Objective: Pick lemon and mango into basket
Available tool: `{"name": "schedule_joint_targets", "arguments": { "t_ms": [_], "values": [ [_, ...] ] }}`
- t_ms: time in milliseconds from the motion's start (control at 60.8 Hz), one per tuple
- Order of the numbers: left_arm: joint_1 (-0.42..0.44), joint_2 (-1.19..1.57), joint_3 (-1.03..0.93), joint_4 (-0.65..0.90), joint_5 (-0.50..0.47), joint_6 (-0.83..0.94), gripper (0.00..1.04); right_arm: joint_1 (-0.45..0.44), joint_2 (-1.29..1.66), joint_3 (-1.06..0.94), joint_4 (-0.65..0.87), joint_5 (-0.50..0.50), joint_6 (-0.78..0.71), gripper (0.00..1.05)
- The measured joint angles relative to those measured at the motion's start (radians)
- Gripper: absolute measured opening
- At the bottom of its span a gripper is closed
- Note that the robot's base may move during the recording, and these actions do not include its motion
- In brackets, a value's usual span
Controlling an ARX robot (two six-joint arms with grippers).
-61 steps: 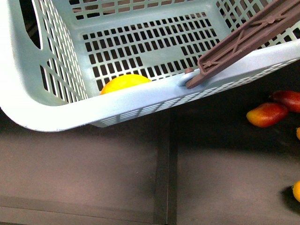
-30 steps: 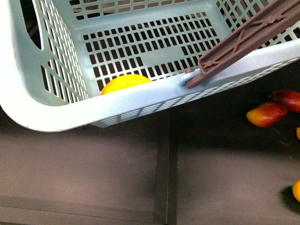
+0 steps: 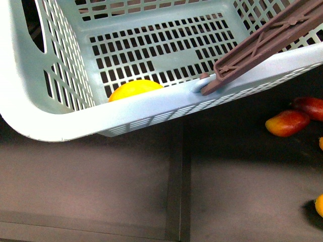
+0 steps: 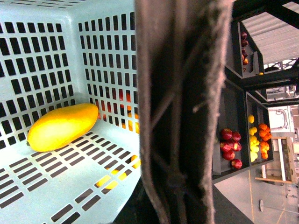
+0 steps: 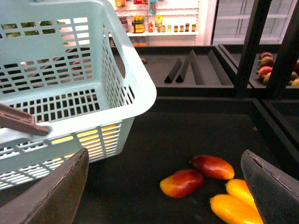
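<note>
The aqua basket (image 3: 151, 108) hangs tilted above the dark shelf, filling the upper part of the front view. My left gripper is shut on its brown handle (image 3: 262, 43). The handle fills the middle of the left wrist view (image 4: 177, 116) and hides the fingers. The yellow lemon (image 3: 132, 89) lies on the basket's slotted floor, and it also shows in the left wrist view (image 4: 63, 127). My right gripper (image 5: 163, 196) is open and empty above two red-and-yellow mangoes (image 5: 182, 183) (image 5: 212, 166) on the shelf, right of the basket (image 5: 131, 88).
Two more yellow fruits (image 5: 236, 207) lie beside the mangoes near my right fingers. The mangoes (image 3: 286, 123) lie at the right edge of the front view. A shelf divider (image 3: 176, 191) runs below the basket. Further bins hold red and yellow fruit (image 4: 231, 147).
The basket has barely shifted. Nothing else has moved.
</note>
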Motion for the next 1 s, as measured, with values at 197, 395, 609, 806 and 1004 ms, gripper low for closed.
{"name": "schedule_joint_targets", "arguments": {
  "t_ms": [197, 395, 609, 806, 1004],
  "values": [
    [-0.040, -0.011, -0.124, 0.253, -0.364, 0.071, 0.06, 0.000, 0.000, 0.000, 0.000, -0.002, 0.000, 0.96],
    [0.027, -0.014, -0.198, 0.324, -0.423, 0.090, 0.06, 0.000, -0.001, 0.000, -0.001, 0.000, 0.000, 0.96],
    [0.132, -0.029, -0.294, 0.415, -0.390, -0.060, 0.06, 0.000, -0.001, 0.000, -0.001, 0.000, 0.000, 0.96],
    [0.286, 0.056, -0.291, 0.449, -0.364, -0.253, 0.06, 0.000, -0.001, 0.000, -0.001, 0.000, 0.000, 0.96],
    [0.434, 0.364, -0.055, 0.315, -0.404, -0.413, 0.06, 0.000, -0.001, 0.000, -0.001, 0.000, 0.000, 0.96]
  ]
}}
